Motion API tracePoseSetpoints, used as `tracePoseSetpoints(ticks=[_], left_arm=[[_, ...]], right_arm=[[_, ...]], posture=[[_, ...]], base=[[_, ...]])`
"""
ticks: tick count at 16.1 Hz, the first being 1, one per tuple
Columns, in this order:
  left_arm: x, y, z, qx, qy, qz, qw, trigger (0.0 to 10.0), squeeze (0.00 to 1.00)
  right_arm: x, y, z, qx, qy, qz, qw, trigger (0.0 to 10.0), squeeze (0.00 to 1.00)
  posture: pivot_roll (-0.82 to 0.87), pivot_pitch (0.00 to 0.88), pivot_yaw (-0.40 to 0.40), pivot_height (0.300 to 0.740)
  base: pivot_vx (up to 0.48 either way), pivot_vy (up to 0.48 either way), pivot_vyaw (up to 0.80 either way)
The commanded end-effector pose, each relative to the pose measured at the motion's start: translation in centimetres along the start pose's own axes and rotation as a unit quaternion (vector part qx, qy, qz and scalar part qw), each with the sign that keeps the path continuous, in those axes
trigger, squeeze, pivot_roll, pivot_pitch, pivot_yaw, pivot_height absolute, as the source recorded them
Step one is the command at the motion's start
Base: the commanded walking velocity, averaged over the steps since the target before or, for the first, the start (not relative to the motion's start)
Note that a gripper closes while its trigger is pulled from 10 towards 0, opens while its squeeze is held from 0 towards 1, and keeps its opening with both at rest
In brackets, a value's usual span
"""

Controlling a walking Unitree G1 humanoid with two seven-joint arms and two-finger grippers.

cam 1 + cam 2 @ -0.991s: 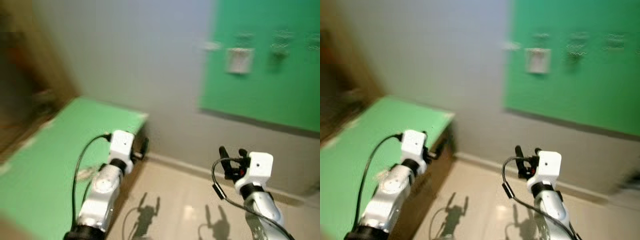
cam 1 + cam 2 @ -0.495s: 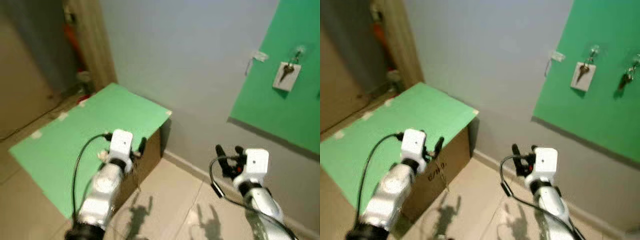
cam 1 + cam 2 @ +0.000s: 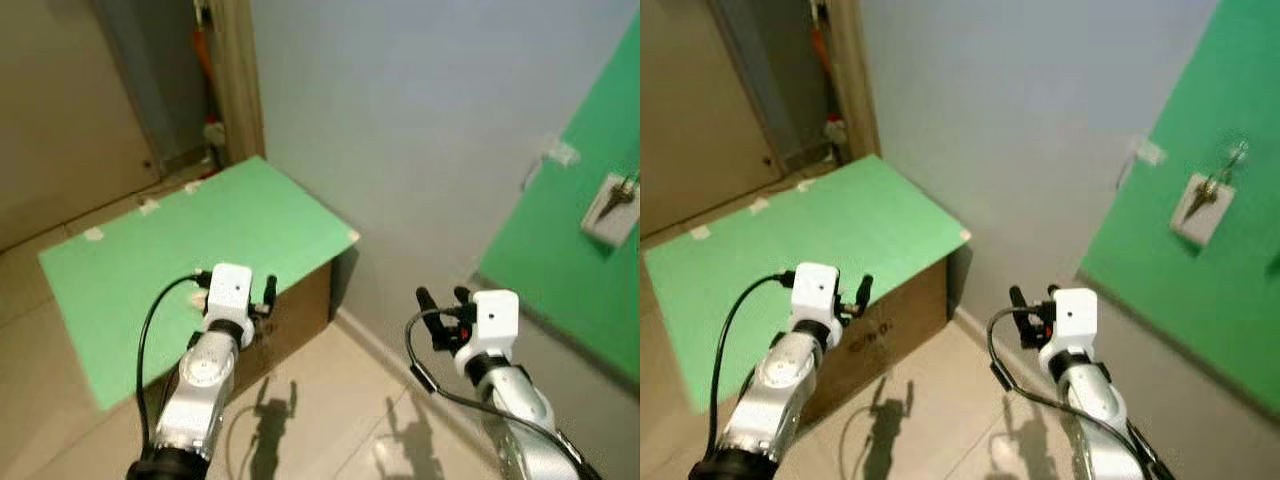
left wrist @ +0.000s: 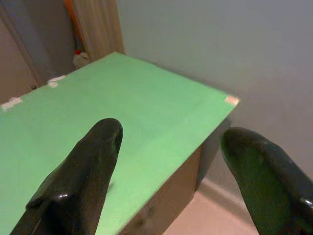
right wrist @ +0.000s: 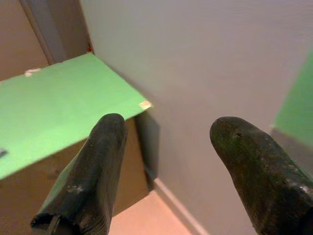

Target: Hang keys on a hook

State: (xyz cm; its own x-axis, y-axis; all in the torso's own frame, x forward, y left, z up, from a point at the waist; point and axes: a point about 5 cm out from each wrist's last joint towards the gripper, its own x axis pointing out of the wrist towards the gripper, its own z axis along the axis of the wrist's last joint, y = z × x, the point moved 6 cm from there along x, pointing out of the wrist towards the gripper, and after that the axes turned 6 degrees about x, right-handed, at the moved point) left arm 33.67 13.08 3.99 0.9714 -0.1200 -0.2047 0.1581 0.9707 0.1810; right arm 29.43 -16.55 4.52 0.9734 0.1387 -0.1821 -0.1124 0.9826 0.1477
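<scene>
A key (image 3: 1210, 187) hangs from a hook on a white plate (image 3: 1195, 208), fixed to a green board (image 3: 1200, 290) on the wall at the far right. Both arms are raised in front of me. My left gripper (image 3: 268, 290) is open over the near edge of a green-topped cardboard box (image 3: 200, 235), with nothing between its fingers (image 4: 83, 176). My right gripper (image 3: 440, 298) is open in the air, facing the grey wall, left of the board and empty. A small pale thing (image 3: 198, 298) lies on the green top beside the left wrist; what it is cannot be told.
A wooden door frame (image 3: 235, 80) and a dim doorway with an orange object (image 3: 203, 50) stand behind the box. A small bottle (image 3: 213, 133) sits at the frame's foot. Beige tiled floor (image 3: 330, 420) lies between the box and the wall.
The camera has swung left: the green board slid to the right edge, and the box and doorway came into view. Both arms keep the same raised pose.
</scene>
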Motion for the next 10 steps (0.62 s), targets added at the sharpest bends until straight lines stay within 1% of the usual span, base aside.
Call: tracePoseSetpoints(ticks=[1, 5, 7, 9, 10], left_arm=[[0.05, -0.46, 0.47, -0.002, -0.009, -0.004, 1.000, 10.0, 0.00], [0.25, -0.46, 0.54, 0.005, -0.011, 0.000, 1.000, 10.0, 0.00], [0.31, -0.54, 0.15, 0.011, -0.003, -0.004, 1.000, 10.0, 0.00], [0.44, -0.79, 0.21, 0.019, -0.003, -0.009, 1.000, 10.0, 0.00], [0.64, -0.37, 0.00, 0.056, 0.001, -0.001, 0.998, 10.0, 0.00]], right_arm=[[0.06, -0.51, -0.05, -0.003, 0.004, -0.005, 1.000, 10.0, 0.00], [0.30, -0.33, -0.36, -0.004, 0.012, 0.003, 1.000, 10.0, 0.00], [0.36, -0.17, -0.50, -0.006, 0.015, 0.010, 1.000, 10.0, 0.00], [0.53, -0.03, -0.50, -0.007, 0.015, 0.017, 1.000, 10.0, 0.00], [0.69, 0.18, -0.51, -0.009, 0.015, 0.021, 1.000, 10.0, 0.00]], posture=[[-0.13, 0.000, -0.001, 0.740], [-0.13, 0.000, -0.004, 0.740], [-0.13, 0.000, -0.002, 0.740], [-0.13, 0.000, 0.001, 0.740], [-0.13, 0.000, -0.004, 0.740]], base=[[0.394, -0.270, 0.61], [0.351, -0.323, 0.61], [0.000, 0.000, 0.61], [0.000, 0.000, 0.61], [0.000, 0.000, 0.61]])
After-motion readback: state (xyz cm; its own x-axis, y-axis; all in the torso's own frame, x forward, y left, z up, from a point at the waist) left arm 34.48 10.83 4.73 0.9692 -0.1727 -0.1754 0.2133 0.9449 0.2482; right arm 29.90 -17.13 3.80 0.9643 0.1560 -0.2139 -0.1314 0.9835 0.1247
